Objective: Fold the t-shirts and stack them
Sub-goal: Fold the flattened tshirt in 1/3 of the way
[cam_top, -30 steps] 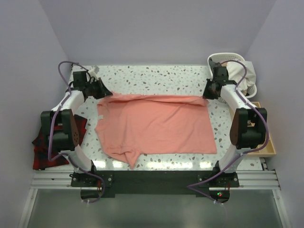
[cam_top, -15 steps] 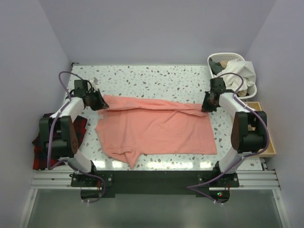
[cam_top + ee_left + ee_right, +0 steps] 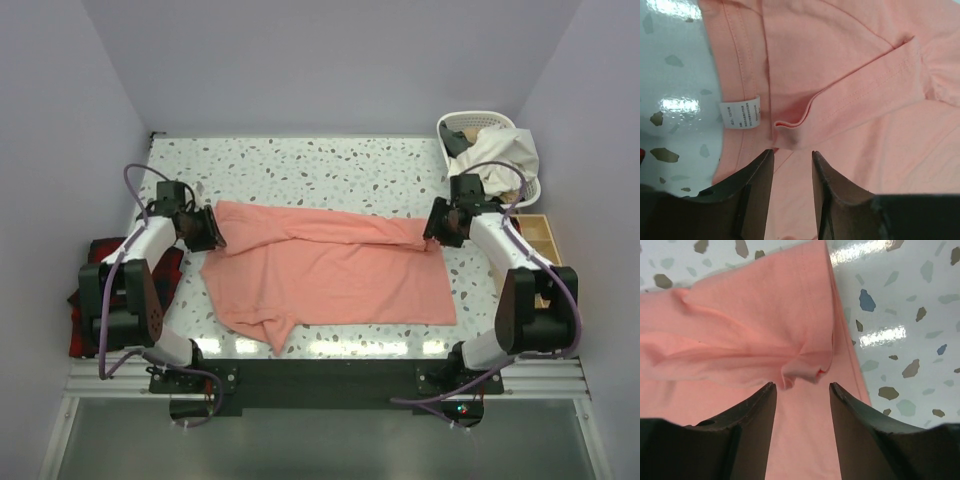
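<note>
The salmon-pink t-shirt lies flat on the terrazzo table. Its long axis runs side to side between the arms, and its far edge is doubled over toward the bases. The left gripper and right gripper sit at the fold's two ends, each equally near its corner. Both have their jaws parted and empty, with the bunched fold just ahead of the fingertips.

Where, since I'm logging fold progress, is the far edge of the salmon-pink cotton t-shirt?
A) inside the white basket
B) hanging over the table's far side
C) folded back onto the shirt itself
C: the salmon-pink cotton t-shirt shows its far strip doubled over its own body, all of it lying on the speckled table.
</note>
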Controlling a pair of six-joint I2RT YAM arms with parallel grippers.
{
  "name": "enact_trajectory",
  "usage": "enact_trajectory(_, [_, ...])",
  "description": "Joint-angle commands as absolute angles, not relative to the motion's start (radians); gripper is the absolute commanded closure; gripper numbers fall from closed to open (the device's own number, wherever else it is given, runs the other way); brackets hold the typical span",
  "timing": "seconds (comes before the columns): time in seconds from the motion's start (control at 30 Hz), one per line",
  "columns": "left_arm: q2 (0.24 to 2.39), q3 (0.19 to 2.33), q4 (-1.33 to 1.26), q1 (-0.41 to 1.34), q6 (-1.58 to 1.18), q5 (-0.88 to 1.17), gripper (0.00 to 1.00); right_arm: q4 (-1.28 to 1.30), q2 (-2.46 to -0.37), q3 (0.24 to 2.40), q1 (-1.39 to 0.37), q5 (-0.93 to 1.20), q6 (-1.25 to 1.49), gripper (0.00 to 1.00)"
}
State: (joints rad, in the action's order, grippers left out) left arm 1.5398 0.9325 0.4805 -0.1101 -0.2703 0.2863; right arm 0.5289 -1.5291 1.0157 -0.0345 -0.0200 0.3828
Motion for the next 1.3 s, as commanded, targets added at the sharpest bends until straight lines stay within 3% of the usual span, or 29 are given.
enact_trajectory(0.0, [1.462, 1.024, 0.466, -0.112, -0.284, 0.297, 0.58, 0.456, -1.417, 1.028, -0.037, -0.032, 0.402, 0.47])
enact_trajectory(0.2, [1.529, 1.083, 0.316, -0.103, -0.37, 0.498, 0.56, 0.465, -1.566, 1.155, -0.038, -0.003, 0.393, 0.46])
enact_trajectory(0.47, [1.658, 1.092, 0.227, -0.026, -0.411, 0.58, 0.56, 0.428, -1.695, 1.163, -0.048, 0.071, 0.413, 0.47])
enact_trajectory(1.27, [1.786, 1.042, 0.532, 0.064, -0.246, 0.247, 0.59, 0.387, -1.772, 1.04, -0.055, 0.133, 0.416, 0.46])
